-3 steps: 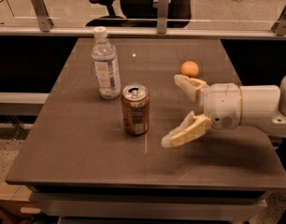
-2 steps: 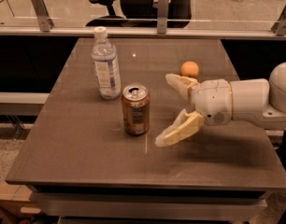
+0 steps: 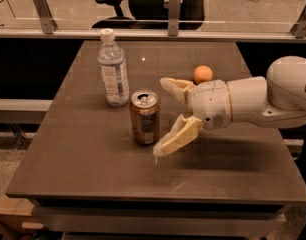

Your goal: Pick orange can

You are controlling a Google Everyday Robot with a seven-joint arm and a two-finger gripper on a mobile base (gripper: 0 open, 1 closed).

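Observation:
The orange can (image 3: pixel 145 117) stands upright near the middle of the dark table (image 3: pixel 68 159), with a silver top and pull-tab. My gripper (image 3: pixel 163 116) comes in from the right on a white arm, open, just right of the can. One finger (image 3: pixel 174 87) reaches behind the can's right side and the other finger (image 3: pixel 173 138) lies low in front of it. The fingers do not touch the can.
A clear water bottle (image 3: pixel 113 70) with a white cap stands behind and left of the can. A small round orange fruit (image 3: pixel 203 74) lies behind the gripper. A glass railing and an office chair (image 3: pixel 143 4) are beyond the table's far edge.
My gripper has moved left toward the can, staying open. Can, bottle and fruit have not moved.

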